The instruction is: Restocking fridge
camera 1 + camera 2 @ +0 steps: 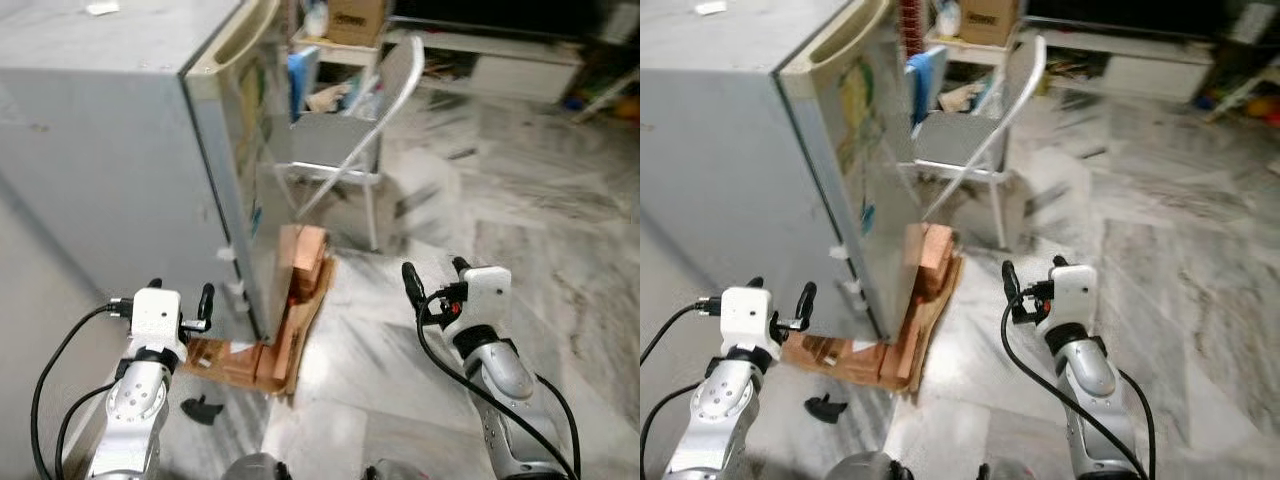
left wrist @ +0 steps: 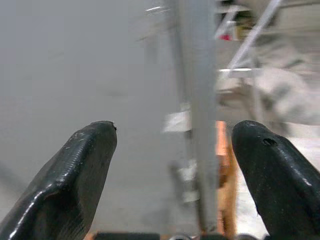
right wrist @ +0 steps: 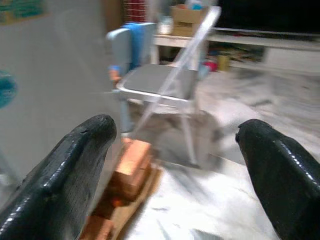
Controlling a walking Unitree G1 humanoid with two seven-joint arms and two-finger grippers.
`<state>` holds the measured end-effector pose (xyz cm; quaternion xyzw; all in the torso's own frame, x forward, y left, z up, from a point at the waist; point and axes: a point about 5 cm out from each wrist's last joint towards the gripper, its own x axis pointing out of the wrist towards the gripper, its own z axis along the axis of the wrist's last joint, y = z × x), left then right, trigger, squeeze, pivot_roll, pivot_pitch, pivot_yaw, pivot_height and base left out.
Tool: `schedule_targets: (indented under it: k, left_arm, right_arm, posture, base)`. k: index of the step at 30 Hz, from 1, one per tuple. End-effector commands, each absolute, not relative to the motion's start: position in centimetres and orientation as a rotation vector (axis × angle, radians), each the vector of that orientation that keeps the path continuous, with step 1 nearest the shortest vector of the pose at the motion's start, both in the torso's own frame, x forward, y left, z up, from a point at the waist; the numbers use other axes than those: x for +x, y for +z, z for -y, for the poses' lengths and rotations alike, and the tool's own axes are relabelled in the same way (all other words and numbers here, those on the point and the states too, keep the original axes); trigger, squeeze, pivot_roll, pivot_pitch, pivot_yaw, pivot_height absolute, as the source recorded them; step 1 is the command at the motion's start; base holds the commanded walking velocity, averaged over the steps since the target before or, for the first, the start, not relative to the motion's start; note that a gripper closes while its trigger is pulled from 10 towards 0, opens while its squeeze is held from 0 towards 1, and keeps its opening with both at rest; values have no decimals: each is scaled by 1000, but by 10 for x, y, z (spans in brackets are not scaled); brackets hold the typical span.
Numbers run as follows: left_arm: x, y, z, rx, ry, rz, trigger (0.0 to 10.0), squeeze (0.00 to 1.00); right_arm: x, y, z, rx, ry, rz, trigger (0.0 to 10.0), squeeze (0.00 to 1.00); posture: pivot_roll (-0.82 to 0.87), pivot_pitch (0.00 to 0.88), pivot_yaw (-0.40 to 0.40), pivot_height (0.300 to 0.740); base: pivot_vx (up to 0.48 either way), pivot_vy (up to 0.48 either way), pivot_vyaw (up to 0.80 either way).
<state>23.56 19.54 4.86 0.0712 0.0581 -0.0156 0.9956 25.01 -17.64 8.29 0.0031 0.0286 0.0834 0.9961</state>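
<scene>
A grey fridge (image 1: pixel 110 170) stands at the left with its door shut, seen from its side and corner; a pale handle recess (image 1: pixel 240 40) runs along the door's top edge. My left gripper (image 1: pixel 180 300) is raised in front of the fridge's side wall, open and empty. My right gripper (image 1: pixel 432 275) is held up over the marble floor to the right of the fridge, also open and empty. In the left wrist view the fingers (image 2: pixel 80 175) frame the fridge's front corner (image 2: pixel 197 125). The right wrist view looks between its fingers (image 3: pixel 70 165) at the folding chair (image 3: pixel 160 85).
Bricks and cardboard (image 1: pixel 295 300) lie on the floor at the fridge's front corner. A grey folding chair (image 1: pixel 350 140) stands just behind them. A small black object (image 1: pixel 203 408) lies on the floor near my left arm. Shelves and boxes (image 1: pixel 355 20) line the back wall.
</scene>
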Motion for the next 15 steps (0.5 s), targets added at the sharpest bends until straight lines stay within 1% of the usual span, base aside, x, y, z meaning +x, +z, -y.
schedule_targets:
  k: [1, 6, 9, 15]
  left_arm:
    - [237, 50, -189, 136, -58, -109, 10000, 0]
    - [235, 51, -190, 125, -62, -106, 10000, 0]
    - [235, 51, -190, 123, -67, -105, 10000, 0]
    - [235, 52, -190, 121, -69, -100, 10000, 0]
  right_arm:
    - [250, 84, 180, -2, 157, -59, 10000, 0]
    - [249, 84, 179, -1, 160, -61, 10000, 0]
    - [248, 84, 179, -1, 161, -61, 10000, 0]
    - [247, 84, 179, 1, 161, -62, 10000, 0]
  posture:
    - [14, 0, 24, 740]
    - [16, 0, 23, 740]
    - [16, 0, 24, 740]
    - [15, 0, 24, 740]
  base:
    - [0, 0, -800]
    - [0, 0, -800]
    - [0, 0, -467]
    - [0, 0, 0]
